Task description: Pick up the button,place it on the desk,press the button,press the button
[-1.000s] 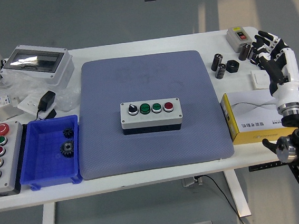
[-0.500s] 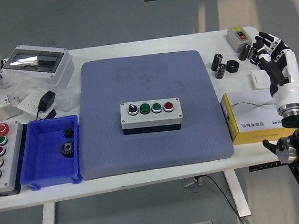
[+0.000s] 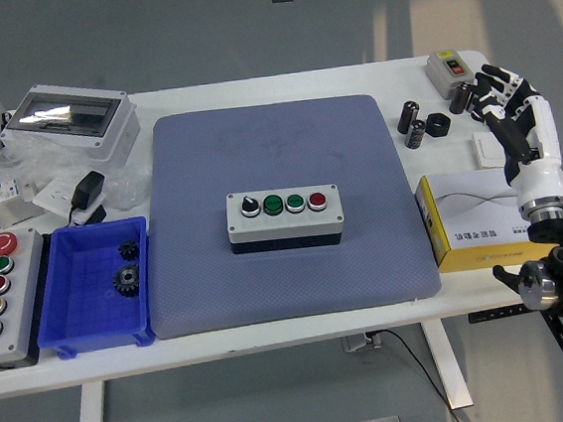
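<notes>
Head view showed the button box [image 3: 285, 218], a grey four-control unit, lying flat near the middle of the blue mat [image 3: 284, 211]. Its long axis ran left to right, parallel to the desk's near edge. From its left end the controls read: a black selector knob [image 3: 249, 206], two green buttons [image 3: 284, 204], and a red button [image 3: 318, 201].

The right hand [image 3: 507, 109] was the only hand in view. It stood well to the right of the box and farther back, beyond the mat's right edge, above the small parts at the desk's [image 3: 274, 337] far right corner. Its fingers [image 3: 490, 91] were spread, pointing up and away, and held nothing. No left hand appeared.

Between the box and the right hand lay the mat's right margin and a yellow-and-white carton [image 3: 477, 222], just off the mat's right edge. Judged from this layout, the hand would have to travel leftward and toward the near edge to reach the box, and the red-button end was the end closest to it.

Left of the mat sat a blue bin [image 3: 94, 285] holding gears, and beyond it a second control box [image 3: 0, 296] with coloured buttons, well apart from the task's box.
</notes>
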Available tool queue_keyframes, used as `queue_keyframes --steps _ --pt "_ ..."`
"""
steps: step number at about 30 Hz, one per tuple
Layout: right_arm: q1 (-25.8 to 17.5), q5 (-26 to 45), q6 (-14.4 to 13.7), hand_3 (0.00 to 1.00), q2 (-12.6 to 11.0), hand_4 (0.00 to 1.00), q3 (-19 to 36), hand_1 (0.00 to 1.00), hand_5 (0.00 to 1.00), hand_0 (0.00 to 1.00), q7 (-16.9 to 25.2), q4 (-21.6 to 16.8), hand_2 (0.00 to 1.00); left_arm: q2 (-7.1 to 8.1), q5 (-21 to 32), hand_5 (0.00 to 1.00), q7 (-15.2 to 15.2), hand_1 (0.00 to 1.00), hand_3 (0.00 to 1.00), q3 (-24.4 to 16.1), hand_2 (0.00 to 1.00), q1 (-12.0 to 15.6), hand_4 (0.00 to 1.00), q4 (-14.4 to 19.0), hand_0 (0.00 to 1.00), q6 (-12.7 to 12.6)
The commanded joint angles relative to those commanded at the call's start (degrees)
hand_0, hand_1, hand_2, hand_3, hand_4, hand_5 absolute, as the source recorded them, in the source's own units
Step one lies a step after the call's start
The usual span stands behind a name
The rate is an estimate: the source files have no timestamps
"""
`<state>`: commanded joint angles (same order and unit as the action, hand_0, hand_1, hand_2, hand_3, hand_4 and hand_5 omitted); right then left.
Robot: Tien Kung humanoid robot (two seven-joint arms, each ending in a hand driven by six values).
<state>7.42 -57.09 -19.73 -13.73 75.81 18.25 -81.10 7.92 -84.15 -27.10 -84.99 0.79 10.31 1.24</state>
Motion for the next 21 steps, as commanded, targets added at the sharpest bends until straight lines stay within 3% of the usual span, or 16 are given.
queue_keyframes --steps 21 --pt "0.69 -2.47 -0.09 0.735 -0.06 0.708 -1.42 0.756 0.388 0.781 -1.22 -0.48 0.768 -0.27 0.37 0.189 -0.24 0.633 0.599 0.02 0.574 0.84 0.610 0.00 0.648 -0.20"
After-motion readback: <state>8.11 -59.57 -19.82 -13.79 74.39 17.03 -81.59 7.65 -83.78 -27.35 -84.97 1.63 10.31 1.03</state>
